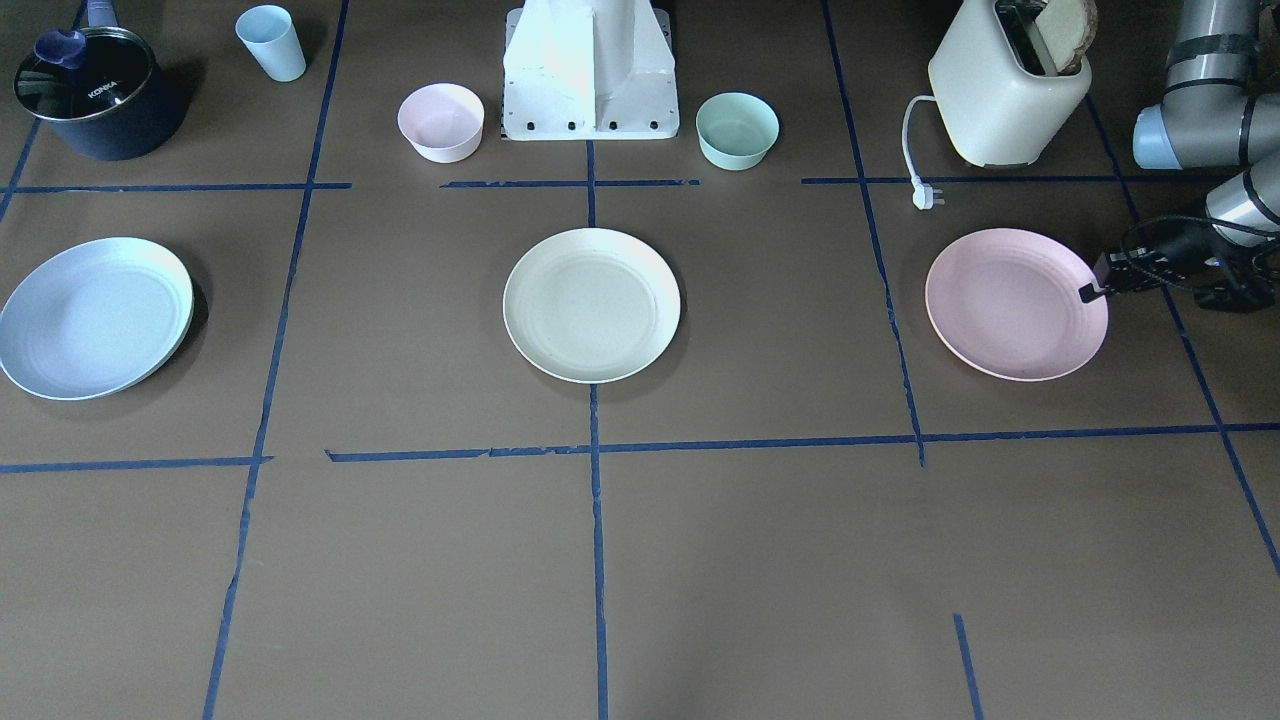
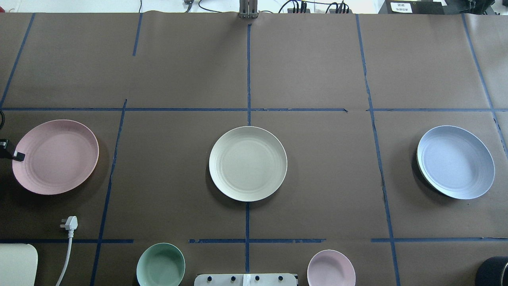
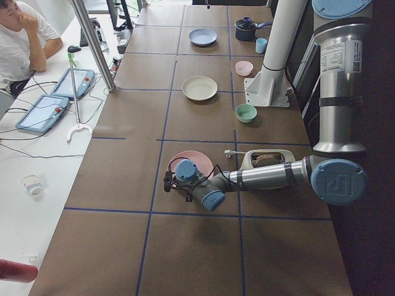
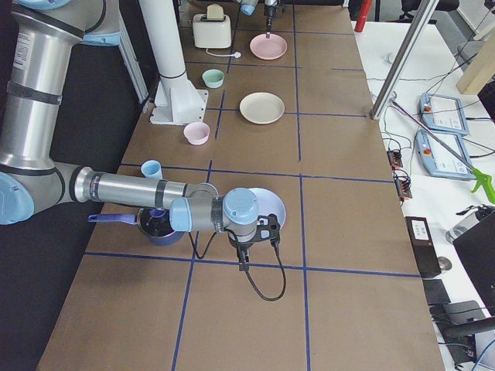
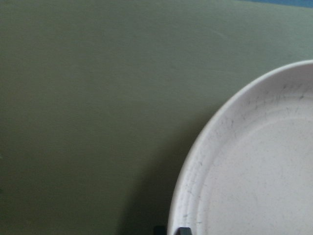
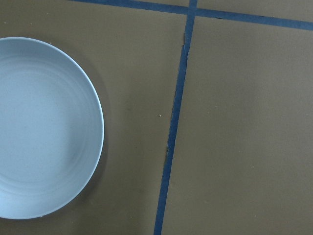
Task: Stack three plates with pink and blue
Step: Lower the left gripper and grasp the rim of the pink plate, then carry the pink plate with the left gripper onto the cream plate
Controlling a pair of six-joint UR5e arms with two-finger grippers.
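The pink plate [image 5: 254,161] sits close under your left wrist camera, its rim at the tip of the left gripper [image 1: 1088,292]. Those jaws are almost together. The plate is round, with no long axis, and lies flat, face up, matte and faintly ringed. Well beyond it lies the cream plate [image 1: 590,305], and the blue plate [image 1: 95,318] is farthest, beside the right gripper [image 4: 244,259], whose jaws are wide open.

Matt pink plate [image 1: 1010,305], matt blue plate [image 1: 95,318], brown paper table cover [image 1: 760,560], glossy dark metal pot [image 1: 120,135]
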